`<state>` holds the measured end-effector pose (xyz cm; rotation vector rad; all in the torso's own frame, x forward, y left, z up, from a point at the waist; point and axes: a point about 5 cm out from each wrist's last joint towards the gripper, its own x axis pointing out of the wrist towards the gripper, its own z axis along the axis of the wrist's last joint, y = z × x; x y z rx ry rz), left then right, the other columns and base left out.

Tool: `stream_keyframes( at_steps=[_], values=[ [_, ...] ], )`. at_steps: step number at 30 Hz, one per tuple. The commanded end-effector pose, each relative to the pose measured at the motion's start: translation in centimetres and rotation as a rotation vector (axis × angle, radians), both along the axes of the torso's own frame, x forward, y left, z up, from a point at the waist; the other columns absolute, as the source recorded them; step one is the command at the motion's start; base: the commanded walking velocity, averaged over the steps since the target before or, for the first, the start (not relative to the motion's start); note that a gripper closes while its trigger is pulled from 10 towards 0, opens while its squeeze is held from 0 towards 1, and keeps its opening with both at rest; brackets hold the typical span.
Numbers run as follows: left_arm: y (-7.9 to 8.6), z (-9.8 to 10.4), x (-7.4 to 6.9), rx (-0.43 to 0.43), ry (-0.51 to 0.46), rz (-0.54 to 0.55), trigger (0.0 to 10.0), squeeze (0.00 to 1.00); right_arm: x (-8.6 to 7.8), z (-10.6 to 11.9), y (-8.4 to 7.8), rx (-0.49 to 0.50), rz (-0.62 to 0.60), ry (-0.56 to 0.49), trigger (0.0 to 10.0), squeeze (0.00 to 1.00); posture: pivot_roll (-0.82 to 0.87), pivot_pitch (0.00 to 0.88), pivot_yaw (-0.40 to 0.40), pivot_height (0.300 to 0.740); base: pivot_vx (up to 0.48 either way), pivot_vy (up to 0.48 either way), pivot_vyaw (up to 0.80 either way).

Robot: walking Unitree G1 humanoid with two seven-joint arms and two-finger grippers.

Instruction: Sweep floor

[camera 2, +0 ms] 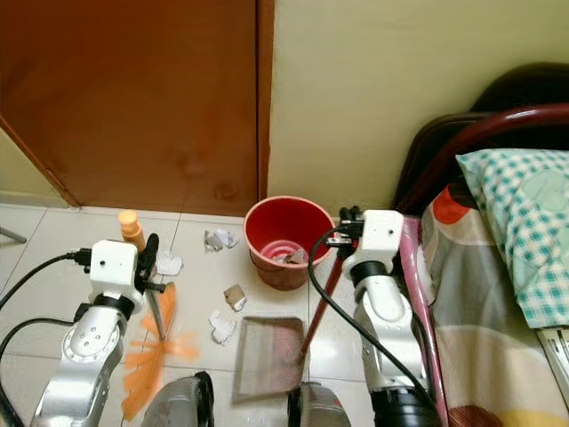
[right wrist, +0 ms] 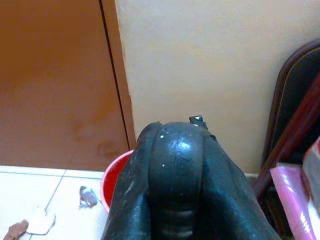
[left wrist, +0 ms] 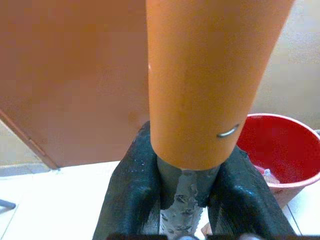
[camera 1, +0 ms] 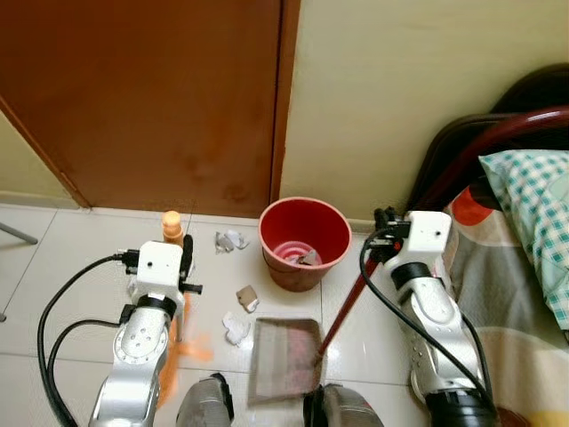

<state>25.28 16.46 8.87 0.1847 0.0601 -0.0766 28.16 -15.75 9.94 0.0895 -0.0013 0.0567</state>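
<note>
My left gripper point(camera 1: 185, 258) is shut on the broom's grey shaft, just below its orange handle top point(camera 1: 172, 224). The orange bristles point(camera 2: 151, 365) rest on the tiles by my left side. In the left wrist view the fingers point(left wrist: 132, 195) clamp the shaft under the orange handle point(left wrist: 210, 75). My right gripper point(camera 1: 387, 227) is shut on the dustpan's dark red handle point(camera 1: 342, 311). The grey dustpan point(camera 1: 284, 356) lies flat on the floor before me. Paper scraps point(camera 1: 236, 329) point(camera 1: 247, 298) point(camera 1: 231, 240) lie between broom and dustpan.
A red bucket point(camera 1: 305, 240) with some rubbish inside stands against the wall behind the dustpan. The brown door point(camera 1: 151, 98) is at the back left. A bed point(camera 1: 516, 294) with a checked pillow point(camera 1: 533, 205) and a dark red frame point(camera 1: 498, 142) closes off the right.
</note>
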Motion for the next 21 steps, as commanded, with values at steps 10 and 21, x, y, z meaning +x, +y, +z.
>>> stream_keyframes(
  at_steps=[10, 21],
  values=[
    [-0.5, 0.1, 0.3, -0.048, 0.017, -0.013, 10.0, 0.00, 0.9, 0.9, -1.3, -0.026, -0.066, -0.056, 10.0, 0.00, 0.03, 0.134, -0.019, 0.740, -0.300, 0.000, 0.00],
    [-0.7, 0.5, 1.0, -0.060, -0.001, -0.016, 10.0, 0.00, 1.3, 0.8, -1.9, -0.049, -0.097, -0.057, 10.0, 0.00, 0.03, 0.112, -0.025, 0.740, -0.179, 0.000, 0.00]
  ],
)
